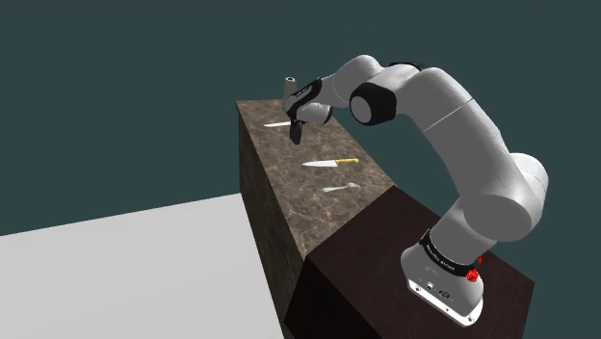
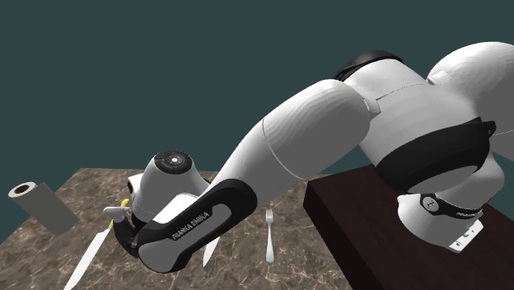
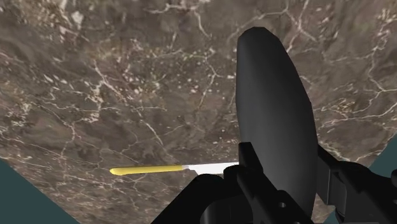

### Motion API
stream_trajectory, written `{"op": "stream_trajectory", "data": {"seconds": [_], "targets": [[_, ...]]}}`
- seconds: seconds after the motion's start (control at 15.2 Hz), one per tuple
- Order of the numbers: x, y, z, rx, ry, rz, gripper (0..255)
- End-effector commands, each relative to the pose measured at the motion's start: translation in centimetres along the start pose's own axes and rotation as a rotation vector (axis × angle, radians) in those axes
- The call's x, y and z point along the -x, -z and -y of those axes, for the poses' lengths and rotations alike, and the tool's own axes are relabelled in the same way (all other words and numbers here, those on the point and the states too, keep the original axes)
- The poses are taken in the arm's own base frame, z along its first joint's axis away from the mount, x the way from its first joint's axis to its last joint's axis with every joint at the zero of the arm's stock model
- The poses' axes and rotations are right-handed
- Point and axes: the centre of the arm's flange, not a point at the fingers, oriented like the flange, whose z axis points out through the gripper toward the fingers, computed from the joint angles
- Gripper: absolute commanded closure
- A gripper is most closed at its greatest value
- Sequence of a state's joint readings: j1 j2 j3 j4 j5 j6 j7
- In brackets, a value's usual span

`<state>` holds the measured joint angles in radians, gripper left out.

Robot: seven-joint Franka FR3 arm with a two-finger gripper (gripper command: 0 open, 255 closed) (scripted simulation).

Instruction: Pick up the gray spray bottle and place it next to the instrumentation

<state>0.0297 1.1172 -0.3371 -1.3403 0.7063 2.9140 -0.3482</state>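
The white arm [image 1: 453,144] reaches from its dark brown box stand [image 1: 366,260] over a long table [image 1: 279,202] with a brown, marble-like top crossed by pale veins. The black pincer [image 1: 297,127] hangs a little above the far part of this table, pointing downward. In the wrist view the pincer [image 3: 286,170] is closed on a dark grey, nearly black spray bottle [image 3: 273,102] of a long, rounded shape. One finger stands at each side of the bottle's lower part and presses on it, and the rest of the body stretches away from the fingers over the table top [image 3: 127,76]. The spray bottle is therefore in the pincer's hold and above the table, not standing on it. Just beside the fingers, on the table below, lies a knife with a yellow handle and a white blade [image 3: 165,168]. In the shoulder view another knife [image 1: 329,163] is about in the middle of the top. Between it and the stand lies a white fork [image 1: 339,188], and the first knife [image 1: 277,124] lies near the pincer. In the second exterior view a grey cylinder with a hole in its end [image 2: 41,206] rests tilted at the far left end of the table, well apart from the fork [image 2: 269,235]. A light grey floor [image 1: 96,270] lies beside the table.
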Motion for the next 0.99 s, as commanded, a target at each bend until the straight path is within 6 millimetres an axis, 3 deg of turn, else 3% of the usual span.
{"op": "stream_trajectory", "data": {"seconds": [0.0, 0.46, 0.53, 0.86, 0.92], "targets": [[0.2, -0.4, 0.0, 0.0, 0.0, -0.001, 255], [0.2, -0.4, 0.0, 0.0, 0.0, -0.001, 255], [0.2, -0.4, 0.0, 0.0, 0.0, -0.001, 0], [0.2, -0.4, 0.0, 0.0, 0.0, -0.001, 0], [0.2, 0.9, 0.0, 0.0, 0.0, -0.001, 0]]}}
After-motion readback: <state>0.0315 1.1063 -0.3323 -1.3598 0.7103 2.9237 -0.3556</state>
